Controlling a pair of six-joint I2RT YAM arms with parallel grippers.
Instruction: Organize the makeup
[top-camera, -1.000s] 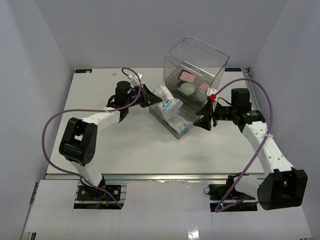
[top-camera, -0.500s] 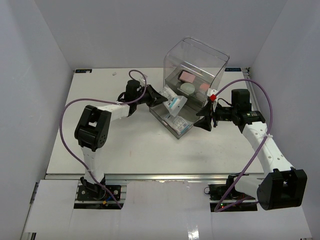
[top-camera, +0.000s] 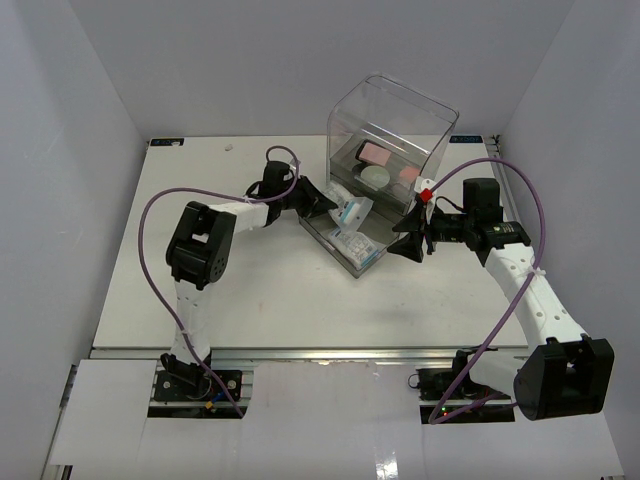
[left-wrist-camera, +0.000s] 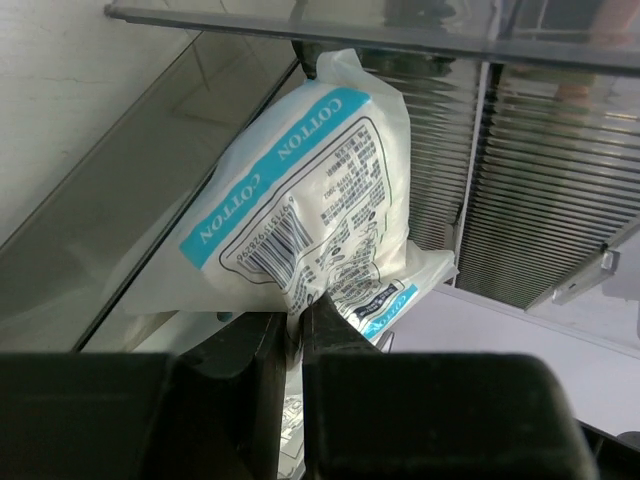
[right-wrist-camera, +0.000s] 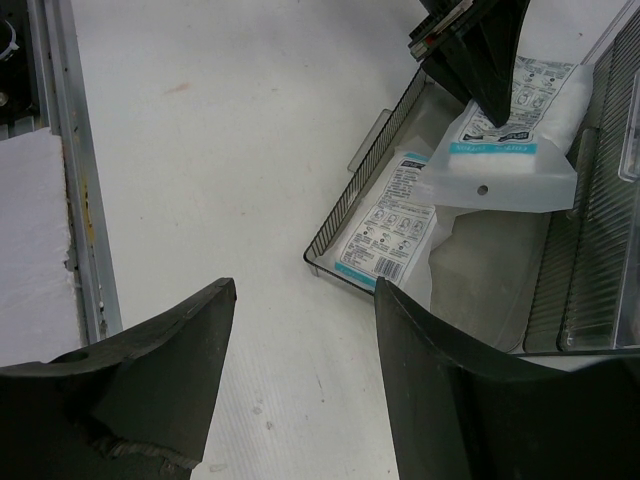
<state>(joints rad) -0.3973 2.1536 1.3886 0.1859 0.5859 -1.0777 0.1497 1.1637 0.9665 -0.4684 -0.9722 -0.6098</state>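
The clear box (top-camera: 420, 110) is colourless and see-through, and its pulled-out drawer (right-wrist-camera: 362, 178) is smoky grey with fine ribbed lines. Inside the box are a pink palette (top-camera: 375, 152) and a pale greenish-white round compact (top-camera: 375, 177). At the box's front, the cotton packet (left-wrist-camera: 310, 190) is white with a turquoise band lettered in white (also a black barcode and small black print). The second packet (right-wrist-camera: 385, 235), in that drawer, is white with a turquoise strip and black print. The left gripper (left-wrist-camera: 298, 315) and right gripper (right-wrist-camera: 300, 290) are black, the cables (top-camera: 150, 215) purple, the table (top-camera: 250, 290) white.
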